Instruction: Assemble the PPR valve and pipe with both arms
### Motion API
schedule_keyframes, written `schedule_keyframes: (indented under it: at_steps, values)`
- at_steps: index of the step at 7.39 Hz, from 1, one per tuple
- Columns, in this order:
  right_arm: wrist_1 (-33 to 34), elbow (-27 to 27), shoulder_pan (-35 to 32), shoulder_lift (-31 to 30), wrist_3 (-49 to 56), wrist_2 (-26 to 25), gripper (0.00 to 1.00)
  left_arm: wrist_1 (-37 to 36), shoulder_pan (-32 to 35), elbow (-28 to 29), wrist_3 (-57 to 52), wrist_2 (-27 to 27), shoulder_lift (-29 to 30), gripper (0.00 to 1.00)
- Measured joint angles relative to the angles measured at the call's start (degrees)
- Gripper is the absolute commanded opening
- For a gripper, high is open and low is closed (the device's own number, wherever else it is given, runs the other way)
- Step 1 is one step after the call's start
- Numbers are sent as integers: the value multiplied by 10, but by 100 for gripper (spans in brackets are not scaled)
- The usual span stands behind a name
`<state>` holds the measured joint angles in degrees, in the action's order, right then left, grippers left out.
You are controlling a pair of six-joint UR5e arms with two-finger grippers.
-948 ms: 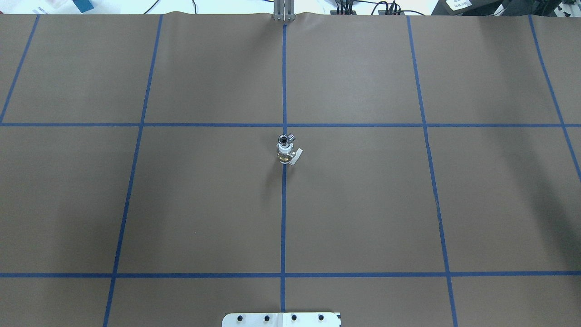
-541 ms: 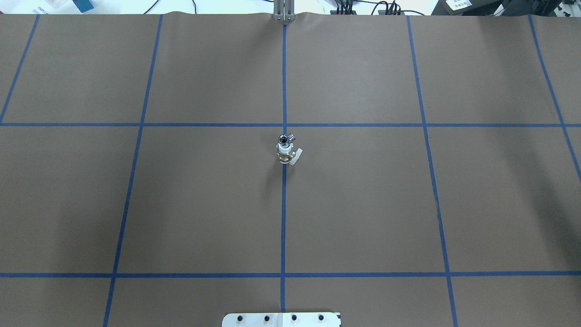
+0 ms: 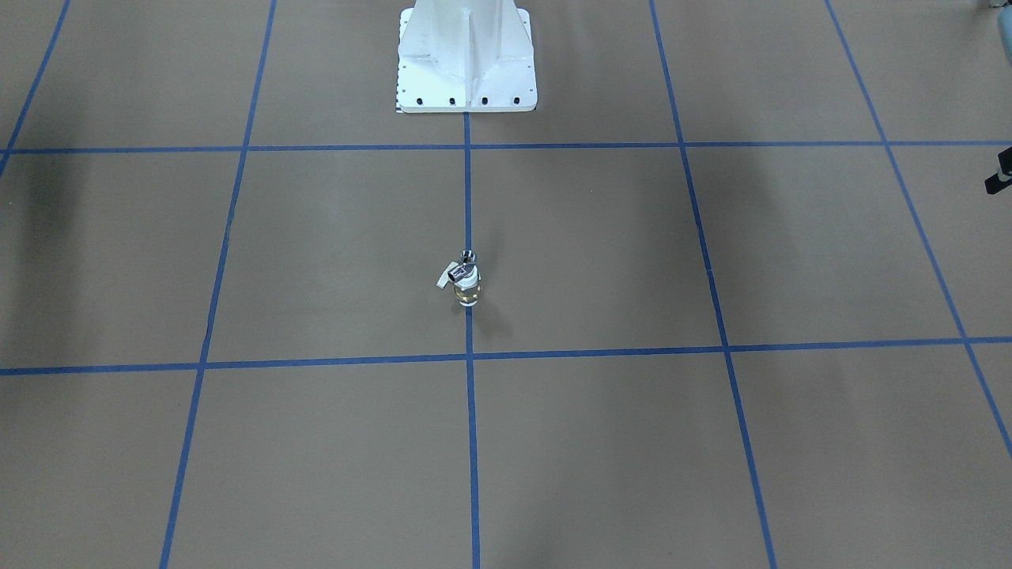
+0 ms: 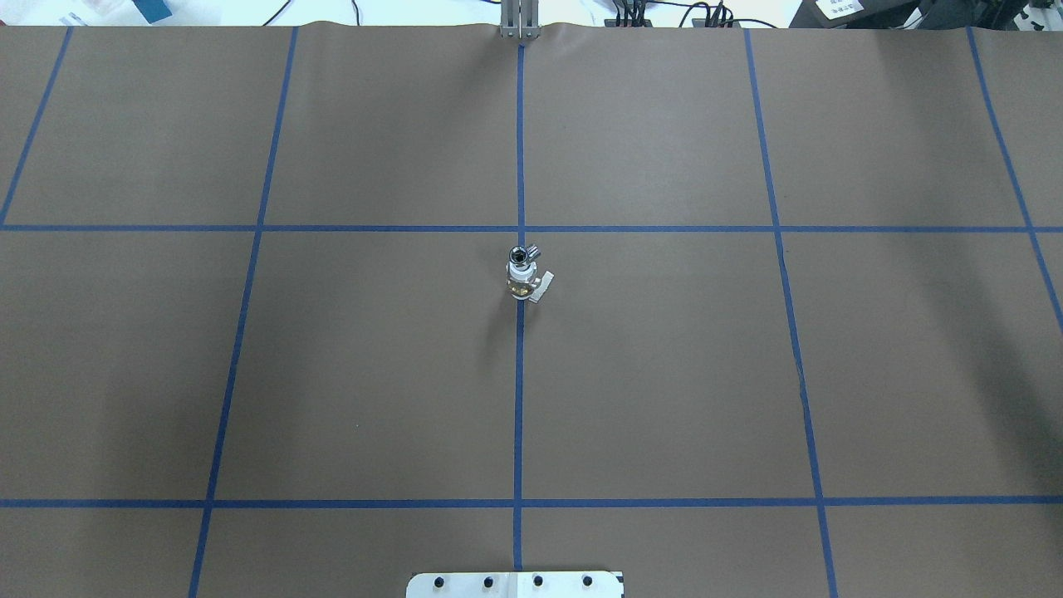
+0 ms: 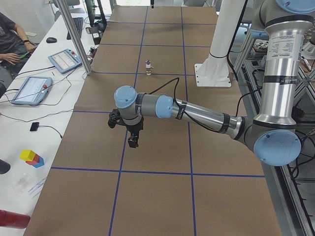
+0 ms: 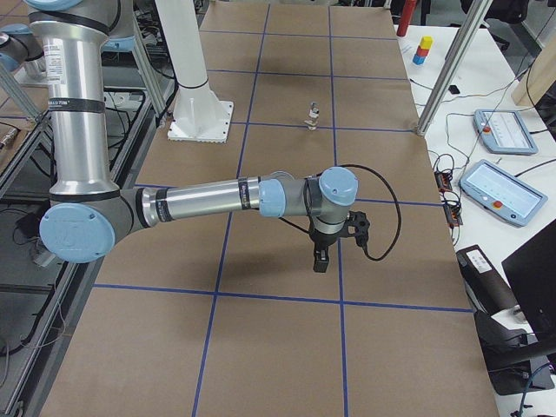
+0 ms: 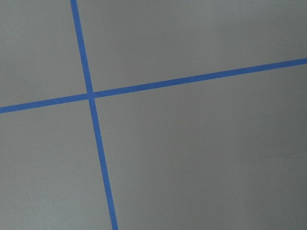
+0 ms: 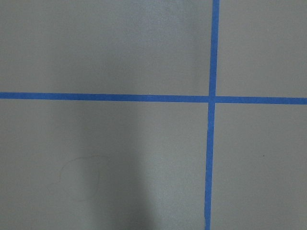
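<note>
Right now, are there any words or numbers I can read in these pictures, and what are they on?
None can be read.
The white label beyond the table's far edge: print too blurred.
The tablet screens on the side desk: too small to read.

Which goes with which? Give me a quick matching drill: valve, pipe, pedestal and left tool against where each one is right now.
1 PPR valve
2 pipe
3 white pedestal
4 left tool

A silvery-grey, seated on top
B bolted down at the robot's side
C over the table, apart from both fittings
D upright on the centre tape line

Pairs: 1-D, 2-A, 3-B, 4-C.
</note>
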<state>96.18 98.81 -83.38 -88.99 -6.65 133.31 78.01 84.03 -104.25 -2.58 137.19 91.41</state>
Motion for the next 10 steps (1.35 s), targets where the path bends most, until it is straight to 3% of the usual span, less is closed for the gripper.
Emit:
schedule_keyframes:
  at_steps: [4,10]
  values:
    - [1,24,0,-10,-4,-11,99,3,14,13,5,-59,-6,100]
    - [0,70,1,-42,-54,-12,99,9,27,47,8,-63,-6,100]
